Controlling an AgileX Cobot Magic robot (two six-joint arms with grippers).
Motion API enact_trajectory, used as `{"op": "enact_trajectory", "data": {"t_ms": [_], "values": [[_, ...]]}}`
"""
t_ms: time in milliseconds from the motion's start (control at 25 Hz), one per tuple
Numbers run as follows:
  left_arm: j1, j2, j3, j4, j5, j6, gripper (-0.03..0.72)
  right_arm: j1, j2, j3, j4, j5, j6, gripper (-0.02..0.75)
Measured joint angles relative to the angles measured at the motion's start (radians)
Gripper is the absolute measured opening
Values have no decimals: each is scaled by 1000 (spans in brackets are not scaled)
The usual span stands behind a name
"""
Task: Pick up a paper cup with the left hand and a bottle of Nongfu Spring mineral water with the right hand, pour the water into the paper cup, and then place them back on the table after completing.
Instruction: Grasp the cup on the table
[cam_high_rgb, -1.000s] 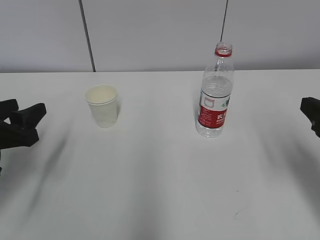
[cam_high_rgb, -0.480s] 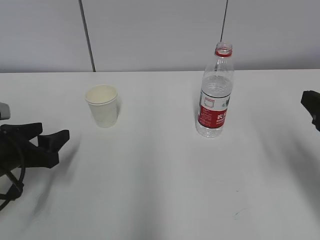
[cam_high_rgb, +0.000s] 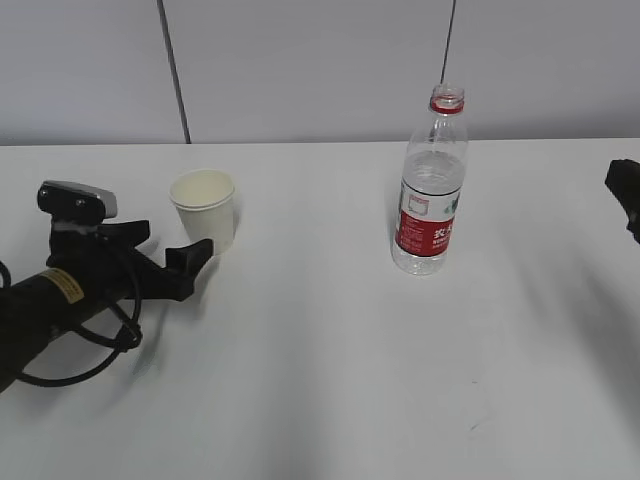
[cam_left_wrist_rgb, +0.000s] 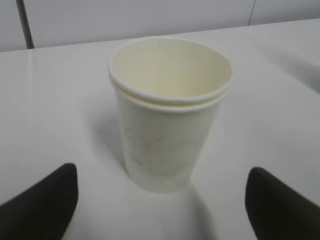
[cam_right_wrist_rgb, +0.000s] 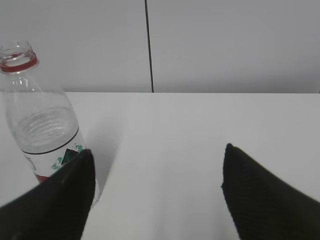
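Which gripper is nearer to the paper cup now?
Left. The left gripper sits open just beside the paper cup; the right gripper waits raised over the right side of the table.

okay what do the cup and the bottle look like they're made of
The paper cup: probably matte, cream-white paper, going by its dull surface and rolled rim; it looks like two nested cups. The bottle: likely thin clear plastic, see-through and glossy with moulded ridges, a red neck ring and a printed red and white label.
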Motion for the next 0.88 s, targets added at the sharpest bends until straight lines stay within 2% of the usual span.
{"op": "enact_trajectory", "data": {"t_ms": [200,440,880], "values": [[-32,90,-129,-31,0,0,619,0,0,0,0,-11,0,586],[-36,166,-253,-34,0,-4,609,0,0,0,0,-13,0,586],[-36,190,-315,-30,0,-18,571,0,0,0,0,-23,0,586]]}}
